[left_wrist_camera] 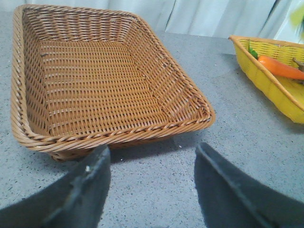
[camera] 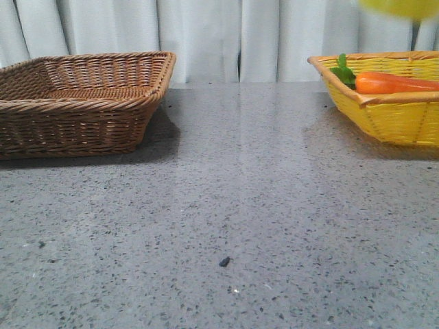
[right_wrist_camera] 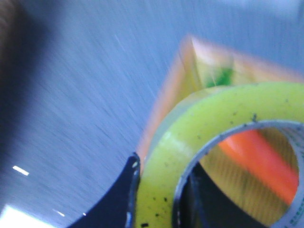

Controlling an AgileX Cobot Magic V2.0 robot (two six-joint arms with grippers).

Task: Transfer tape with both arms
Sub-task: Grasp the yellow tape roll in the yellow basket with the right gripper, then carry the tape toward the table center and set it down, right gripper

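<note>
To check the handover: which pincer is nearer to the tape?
Right. The right pincer grips the tape above the yellow basket. The left pincer is open beside the brown basket.

- Bright, even light; a soft shadow lies right of the brown basket point(camera: 82, 99).
- Pale sheen streaks the bench point(camera: 226, 226).
- Right wrist view is motion-blurred.
</note>
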